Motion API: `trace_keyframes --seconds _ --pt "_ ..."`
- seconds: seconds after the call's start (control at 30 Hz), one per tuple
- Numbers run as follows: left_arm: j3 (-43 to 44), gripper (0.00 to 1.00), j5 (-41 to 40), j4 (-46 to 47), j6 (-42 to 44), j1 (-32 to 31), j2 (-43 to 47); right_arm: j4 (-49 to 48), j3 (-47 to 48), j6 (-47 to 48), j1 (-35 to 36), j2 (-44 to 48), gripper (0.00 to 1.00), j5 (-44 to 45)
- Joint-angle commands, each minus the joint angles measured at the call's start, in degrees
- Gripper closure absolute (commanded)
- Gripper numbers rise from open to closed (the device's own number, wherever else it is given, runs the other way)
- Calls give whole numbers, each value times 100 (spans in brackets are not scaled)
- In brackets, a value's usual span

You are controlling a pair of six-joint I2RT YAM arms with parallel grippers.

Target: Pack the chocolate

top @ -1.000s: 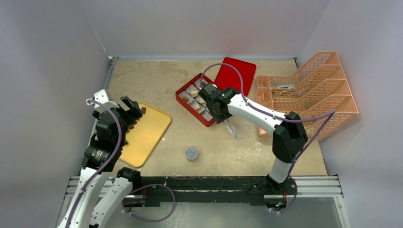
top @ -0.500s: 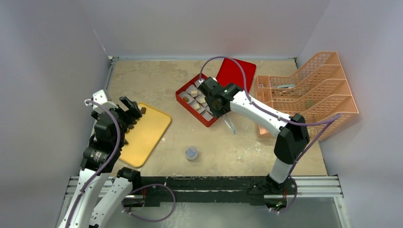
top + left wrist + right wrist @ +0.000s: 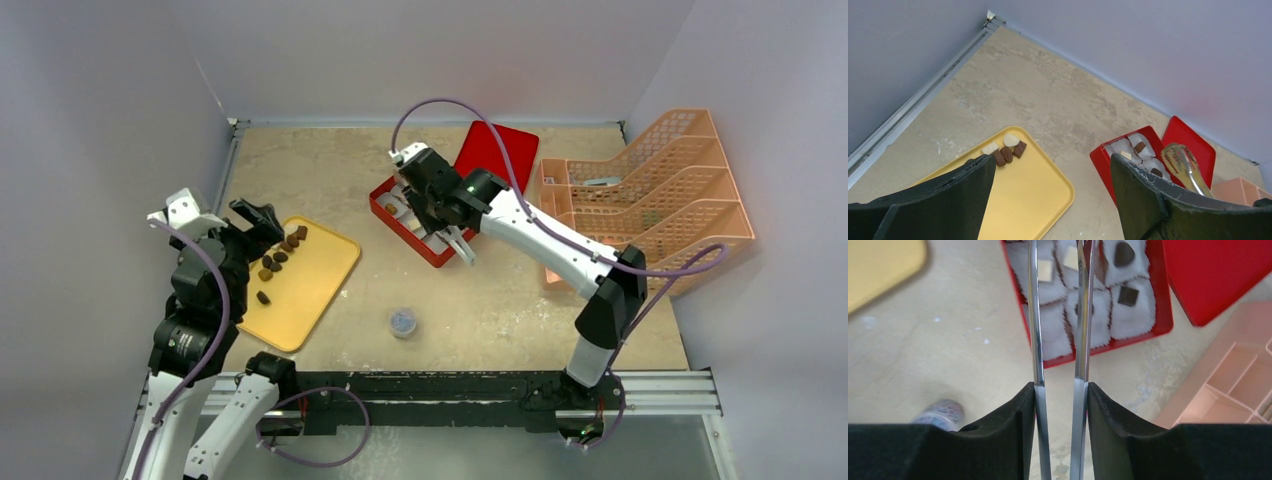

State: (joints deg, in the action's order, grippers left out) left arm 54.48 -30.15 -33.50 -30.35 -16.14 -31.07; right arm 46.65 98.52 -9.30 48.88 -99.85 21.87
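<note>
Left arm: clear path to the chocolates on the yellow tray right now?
Probably yes. The left gripper hangs open at the yellow tray, and the chocolates lie loose and uncovered there. The right gripper, shut on the tongs, is off at the red box, out of the way.

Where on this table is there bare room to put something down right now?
Bare tabletop lies between the back wall, the yellow tray and the red box; another patch sits between the small cap and the peach organizer. Crowded: the red box under the tongs in the right gripper, and the tray's far corner, where the chocolate lies beside the left gripper.
</note>
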Motion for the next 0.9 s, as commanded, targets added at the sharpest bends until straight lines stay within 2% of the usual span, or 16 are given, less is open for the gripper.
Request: trace_keyframes --seconds 0.0,0.37,0.53,0.87 --pt "449 16 -91 67 92 15 100 -532 610 362 411 -235 58 -18" --pt "903 16 -290 -86 33 15 312 -919 1975 834 1300 -1849 60 -299" --pt "1031 16 -445 -168 20 10 426 -1269 2190 1110 1623 -2381 62 -484" --pt "1551 16 -417 -307 -56 9 394 -1691 2338 1270 1899 -2824 64 -683"
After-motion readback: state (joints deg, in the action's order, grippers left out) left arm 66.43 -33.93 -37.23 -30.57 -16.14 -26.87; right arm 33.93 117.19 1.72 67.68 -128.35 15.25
